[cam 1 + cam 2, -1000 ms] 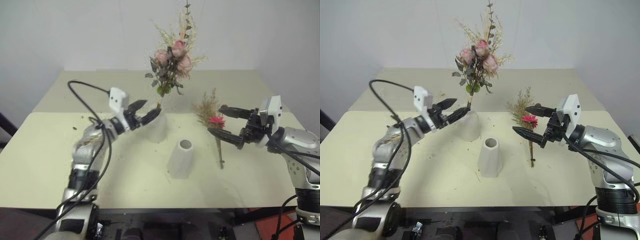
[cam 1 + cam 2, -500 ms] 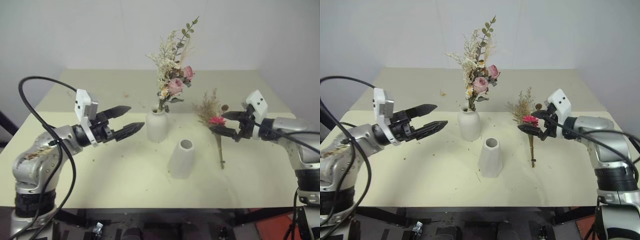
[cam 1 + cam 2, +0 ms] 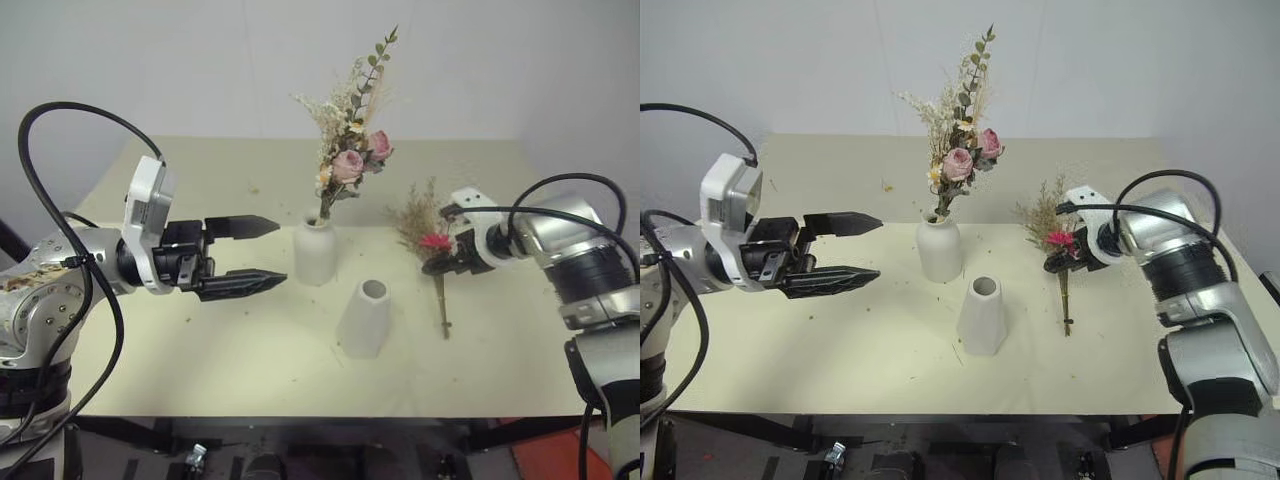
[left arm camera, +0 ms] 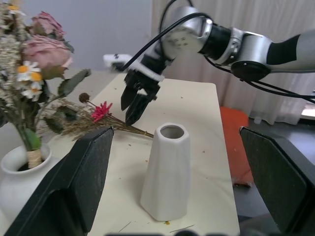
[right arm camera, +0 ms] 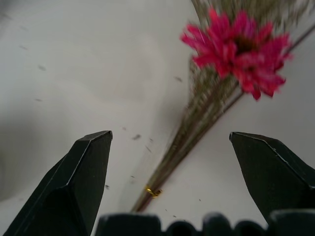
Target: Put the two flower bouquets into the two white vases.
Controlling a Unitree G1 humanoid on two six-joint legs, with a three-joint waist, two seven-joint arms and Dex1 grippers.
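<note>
The pale pink rose bouquet [image 3: 350, 150] stands upright in the bottle-shaped white vase [image 3: 314, 252]. In front of it, the cone-shaped white vase [image 3: 364, 318] is empty. The tan bouquet with the red-pink flower [image 3: 432, 245] lies on the table to the right, stems toward me. My left gripper [image 3: 282, 250] is open and level, pointing at the bottle vase from its left, apart from it. My right gripper [image 5: 170, 137] is open and tilted down just above the lying bouquet [image 5: 236, 44], one finger on each side of its stems, with nothing held.
The cream table [image 3: 250, 360] has small dried flower crumbs scattered on it. A white wall rises behind the table's far edge. The table's front edge runs close below the cone vase.
My left gripper has drawn back from the bottle vase toward the left; the rose bouquet has settled upright. My right gripper has tipped downward and moved in over the red-flowered bouquet.
</note>
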